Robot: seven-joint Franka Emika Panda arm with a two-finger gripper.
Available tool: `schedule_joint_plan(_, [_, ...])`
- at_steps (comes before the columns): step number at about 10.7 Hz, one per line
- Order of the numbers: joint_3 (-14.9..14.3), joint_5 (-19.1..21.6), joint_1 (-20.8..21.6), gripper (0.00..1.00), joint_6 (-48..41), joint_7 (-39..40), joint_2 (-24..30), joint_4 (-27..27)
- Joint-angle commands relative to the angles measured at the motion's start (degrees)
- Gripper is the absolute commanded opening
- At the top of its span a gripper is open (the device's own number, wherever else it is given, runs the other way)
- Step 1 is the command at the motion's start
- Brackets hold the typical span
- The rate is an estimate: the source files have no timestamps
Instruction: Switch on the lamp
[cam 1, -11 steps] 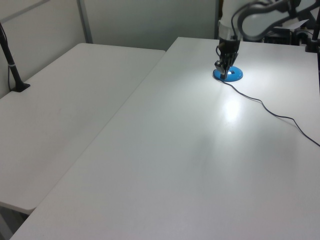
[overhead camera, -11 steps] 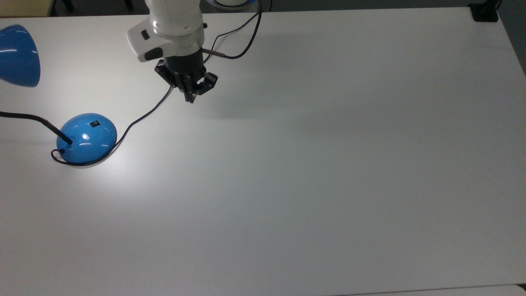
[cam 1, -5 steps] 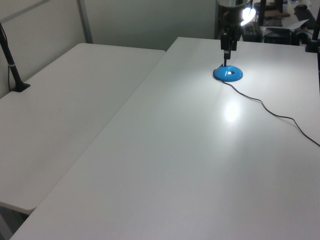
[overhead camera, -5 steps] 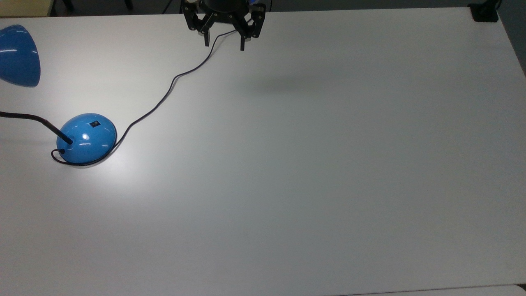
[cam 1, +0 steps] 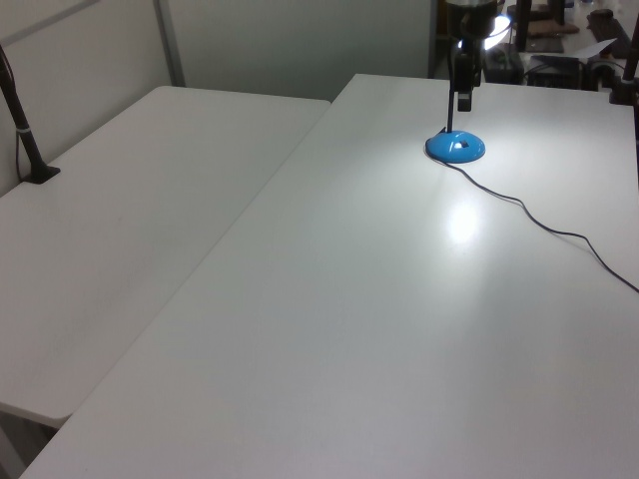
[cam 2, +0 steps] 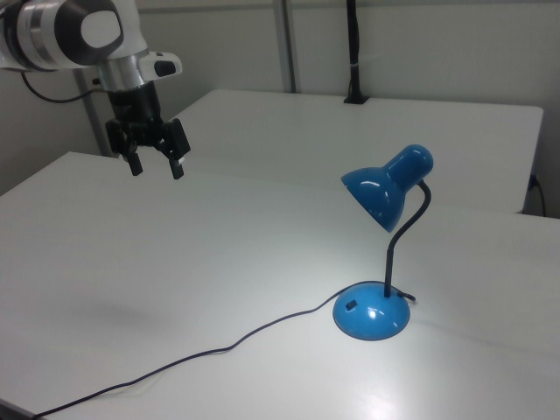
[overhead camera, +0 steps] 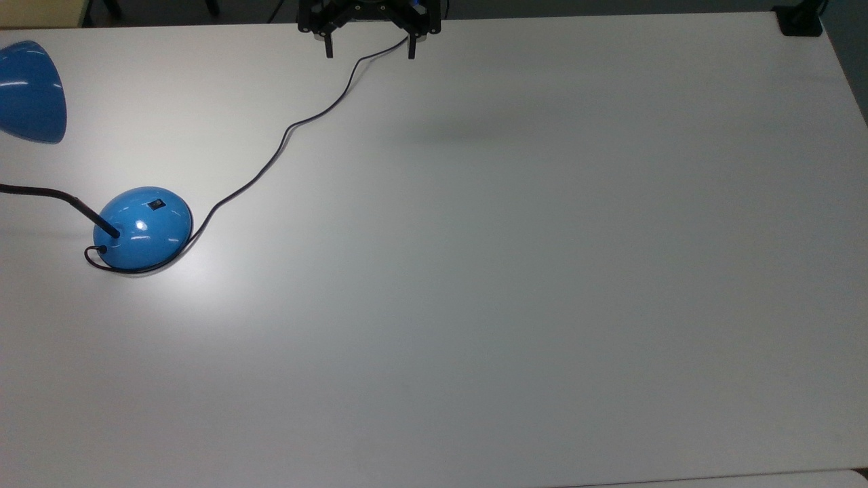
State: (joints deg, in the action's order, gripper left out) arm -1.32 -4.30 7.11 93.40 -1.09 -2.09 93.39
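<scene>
The glossy blue lamp stands at the top view's left, its domed base (overhead camera: pixel 142 227) bearing a small black switch (overhead camera: pixel 156 204). The blue shade (overhead camera: pixel 27 91) hangs beyond it. A bright pool of light lies on the white table (overhead camera: pixel 515 285) beside the base. A thin black cord (overhead camera: pixel 285 139) runs from the base toward the top view's upper edge. My gripper (overhead camera: pixel 368 49) is open and empty, raised well above the table, far from the lamp. In the right view the gripper (cam 2: pixel 157 169) hangs open at upper left, with the lamp base (cam 2: pixel 372 313) and shade (cam 2: pixel 378 194) at right.
A second white table (cam 1: pixel 150 200) adjoins on the left view's left, with a black post (cam 1: pixel 25 130) clamped at its far edge. A black clamp (overhead camera: pixel 800 20) sits at the top view's upper right corner. The cord (cam 1: pixel 544 225) trails across the table.
My gripper lifted away from the spot near the lamp's cord toward the top view's upper edge. It went from shut to open. The lamp has not moved.
</scene>
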Motion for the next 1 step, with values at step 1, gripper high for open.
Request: schedule_joint_plan(1, [-1.0, -0.2, 0.2, 1.0, -1.8, 2.0, 1.7, -0.1])
